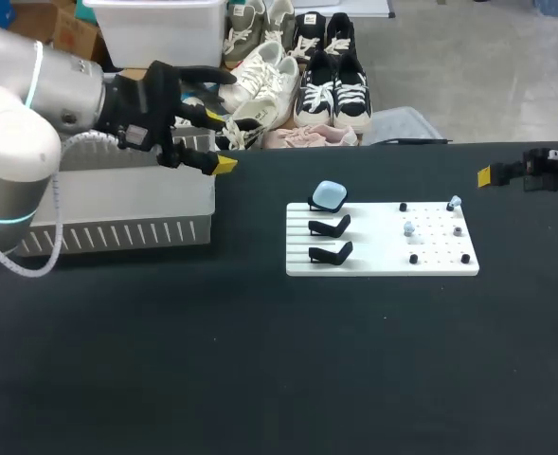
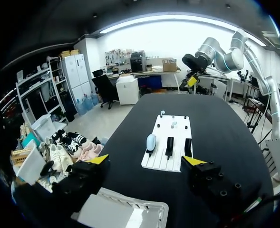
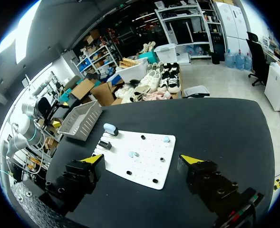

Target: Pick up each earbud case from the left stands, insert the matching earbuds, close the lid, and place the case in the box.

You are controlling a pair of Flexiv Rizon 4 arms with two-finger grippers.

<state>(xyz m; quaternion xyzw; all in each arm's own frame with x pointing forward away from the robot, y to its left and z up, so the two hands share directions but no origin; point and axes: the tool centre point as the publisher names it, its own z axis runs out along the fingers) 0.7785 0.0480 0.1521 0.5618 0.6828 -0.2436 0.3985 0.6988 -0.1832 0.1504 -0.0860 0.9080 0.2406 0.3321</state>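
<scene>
Currently, at the far left, the box [image 1: 117, 213] stands on the tabletop [image 1: 260, 370]. The left claw [image 1: 218, 140] hangs over its right end, with the fingers spread wide and holding nothing. To the right of it, well apart, lies the white board [image 1: 383, 267]. On the board's left side there are three black stands [image 1: 331, 226]. Only the farthest one carries an earbud case [image 1: 329, 195], pale blue, one in all; the two nearer stands are bare. So the case lies to the right of the left claw, and its longer side seems to run along the board's length, toward the earbuds [image 1: 409, 228]. Of these I count two, pale blue, on the board's right part among four black pegs [image 1: 413, 258]. At the far right, near the tabletop's far edge, the right claw [image 3: 142, 159] is also wide open and empty. I judge the left arm to be the nearer one to the case.
</scene>
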